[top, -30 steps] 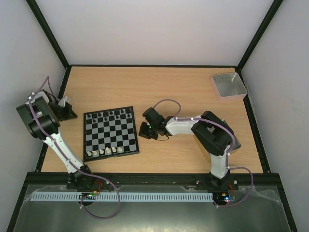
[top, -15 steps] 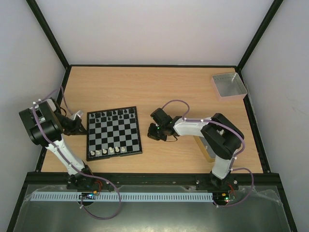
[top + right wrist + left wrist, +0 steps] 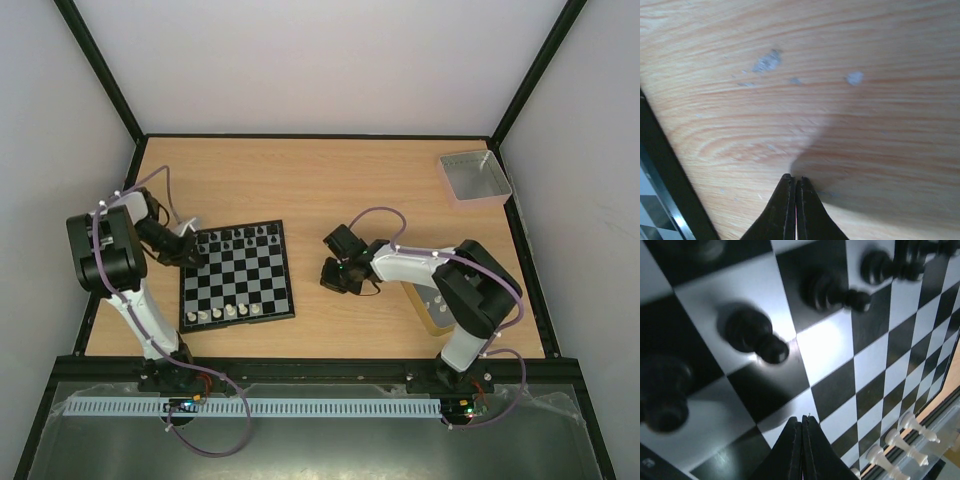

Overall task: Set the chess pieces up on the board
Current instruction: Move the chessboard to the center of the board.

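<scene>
My left gripper point(image 3: 802, 418) is over the far left corner of the board point(image 3: 237, 275), jaws pressed together with nothing between them. In its wrist view the tips point down at the checkered squares. The black pieces point(image 3: 752, 336) stand close ahead of the tips along the far rows. The white pieces point(image 3: 909, 426) line the near edge, well apart from the jaws. My right gripper point(image 3: 795, 178) is off the board, near its right side over the table point(image 3: 850, 100). Its jaws are also together and empty, with only the board's black rim at the lower left of its view. A bin point(image 3: 475, 177) sits in the far right corner.
</scene>
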Controlling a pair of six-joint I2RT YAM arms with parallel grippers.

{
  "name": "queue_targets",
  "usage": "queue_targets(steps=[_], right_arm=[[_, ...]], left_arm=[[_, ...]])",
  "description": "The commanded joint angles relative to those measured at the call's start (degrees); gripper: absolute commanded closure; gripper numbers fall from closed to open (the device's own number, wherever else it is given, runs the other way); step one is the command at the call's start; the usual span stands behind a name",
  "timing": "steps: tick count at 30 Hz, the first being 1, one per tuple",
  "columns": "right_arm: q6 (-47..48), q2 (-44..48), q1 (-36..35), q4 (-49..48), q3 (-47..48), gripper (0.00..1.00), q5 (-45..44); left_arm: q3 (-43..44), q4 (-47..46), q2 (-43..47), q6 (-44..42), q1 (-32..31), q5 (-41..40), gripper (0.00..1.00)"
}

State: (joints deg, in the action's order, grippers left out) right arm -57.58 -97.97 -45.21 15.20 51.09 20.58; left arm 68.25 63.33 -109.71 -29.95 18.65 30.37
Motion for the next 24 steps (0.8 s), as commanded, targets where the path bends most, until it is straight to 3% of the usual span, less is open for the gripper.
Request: queue_targets(steps=[1,10,15,24], right_arm=[[0.56,2.13,0.23,7.15,-2.52,0.98,-3.44],[0.35,3.01,0.22,7.23,-3.79,0.98,-3.53],[0.62,2.65,0.24,6.83,-3.4,0.98,-3.18],[1.13,1.41,0.26,5.28,-3.76,0.98,-2.29]], left_arm=[[3.71,-1.24,-2.0,2.63,-1.14,1.64,0.98],[4.28,2.41,0.24,-0.9,0.04,-0.28,0.98],[3.27,4.94,3.75,-4.85,3.69,-5.33,0.98],[-0.45,-2.15,6.75,-5.67,9.65,-16.82,0.98]])
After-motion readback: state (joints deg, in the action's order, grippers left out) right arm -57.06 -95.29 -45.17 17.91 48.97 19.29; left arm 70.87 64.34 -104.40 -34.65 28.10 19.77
